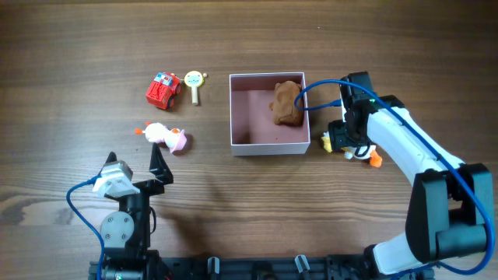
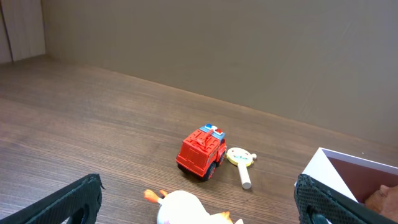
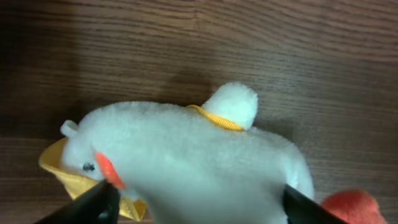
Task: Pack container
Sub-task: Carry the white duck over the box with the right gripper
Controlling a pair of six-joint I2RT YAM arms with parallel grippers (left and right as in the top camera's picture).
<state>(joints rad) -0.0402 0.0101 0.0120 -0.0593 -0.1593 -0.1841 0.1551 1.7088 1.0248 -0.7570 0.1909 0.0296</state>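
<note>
The container, a square white-walled box with a pink inside, sits mid-table and holds a brown plush toy. My right gripper is just right of the box, lowered over a white plush duck with a yellow bill and orange feet that lies on the table. Its fingers straddle the duck's body, spread wide. My left gripper is open and empty at the front left. In the left wrist view its fingers frame a white and pink plush bird.
A red toy fire truck and a small yellow lollipop-shaped toy lie left of the box. The white and pink bird lies in front of them. The box corner shows in the left wrist view.
</note>
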